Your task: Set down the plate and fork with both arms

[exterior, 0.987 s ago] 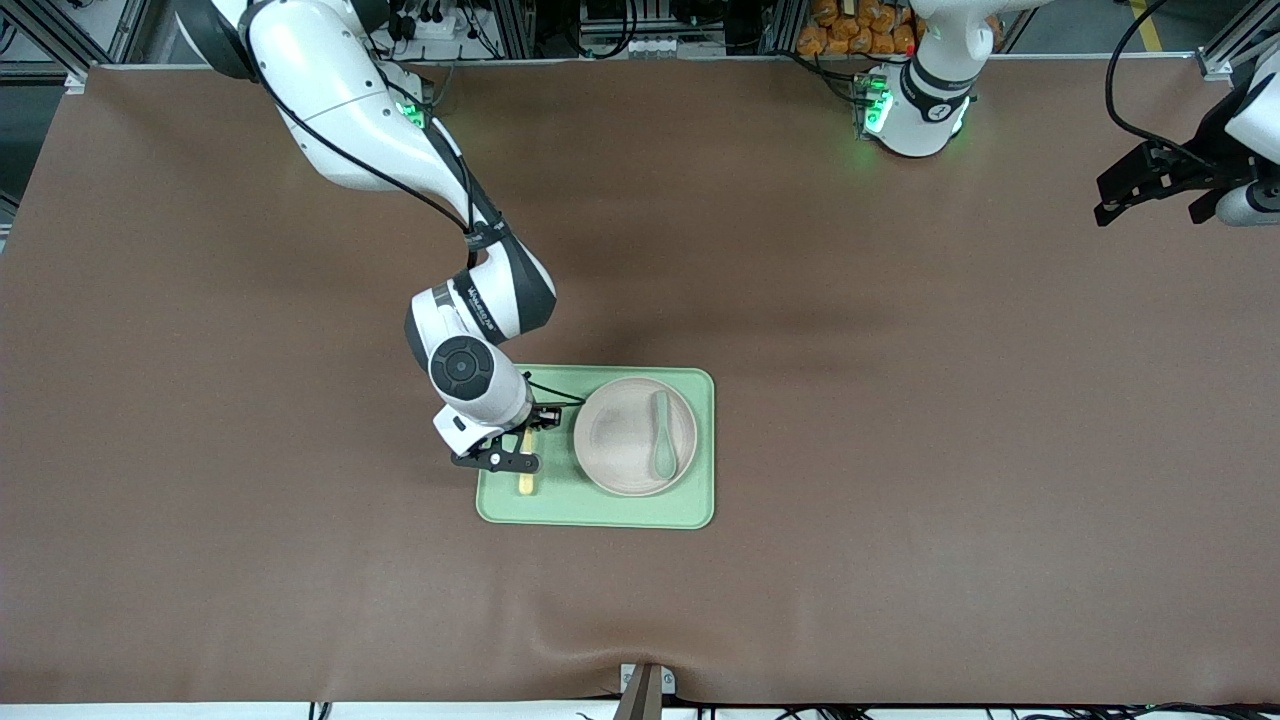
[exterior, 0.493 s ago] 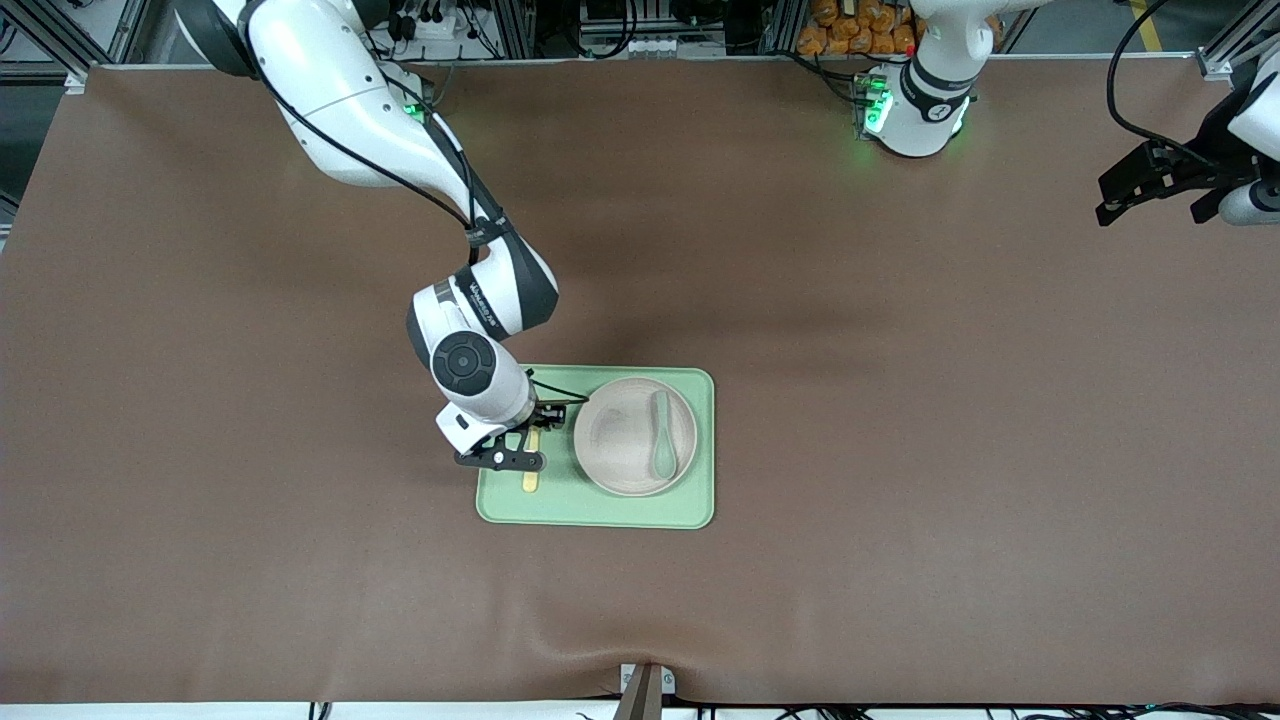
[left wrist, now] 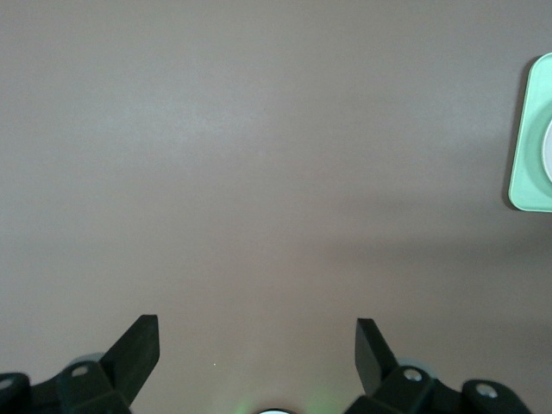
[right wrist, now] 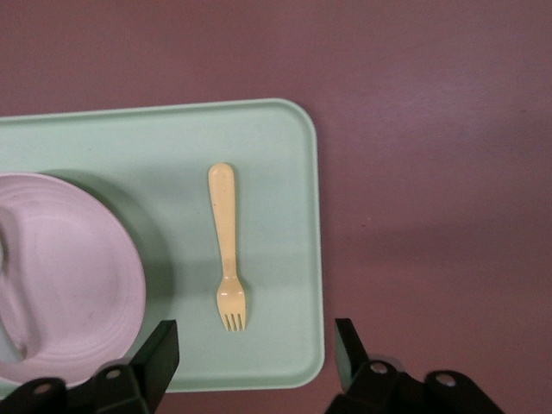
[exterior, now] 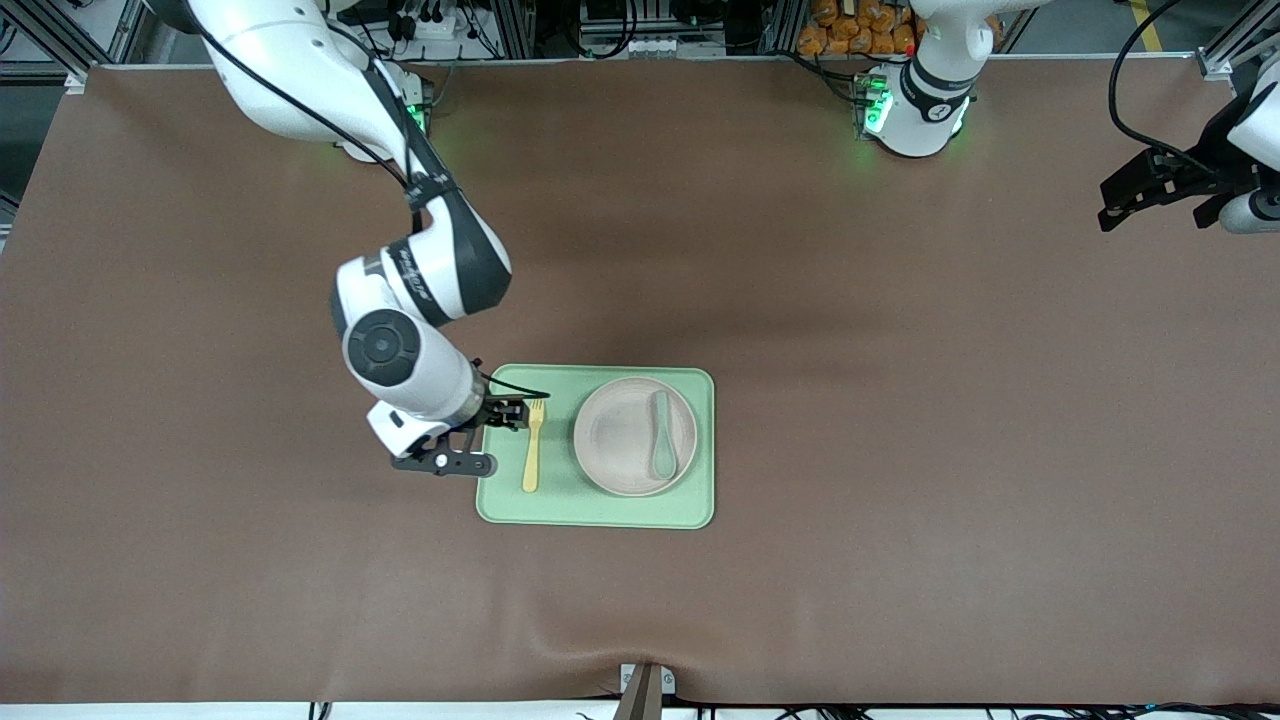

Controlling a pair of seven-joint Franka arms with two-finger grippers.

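The pale beige-pink plate [exterior: 634,436] sits on the light-green tray [exterior: 596,510], toward the left arm's end of it, with a grey-green spoon [exterior: 662,434] lying in it. The yellow fork [exterior: 534,444] lies flat on the tray beside the plate, toward the right arm's end; it also shows in the right wrist view [right wrist: 227,245], next to the plate [right wrist: 69,276]. My right gripper [exterior: 480,438] is open and empty, raised over the tray's edge at the right arm's end [right wrist: 256,362]. My left gripper [exterior: 1150,190] is open and empty, waiting high over the table's end [left wrist: 256,354].
The brown table mat [exterior: 900,400] spreads wide around the tray. The tray's corner shows at the edge of the left wrist view [left wrist: 535,138]. Racks and cables stand along the table edge by the arm bases.
My right gripper has let go of the fork and drawn back toward the right arm's end of the tray, rising. The fork now lies fully uncovered on the tray. The left arm has barely moved.
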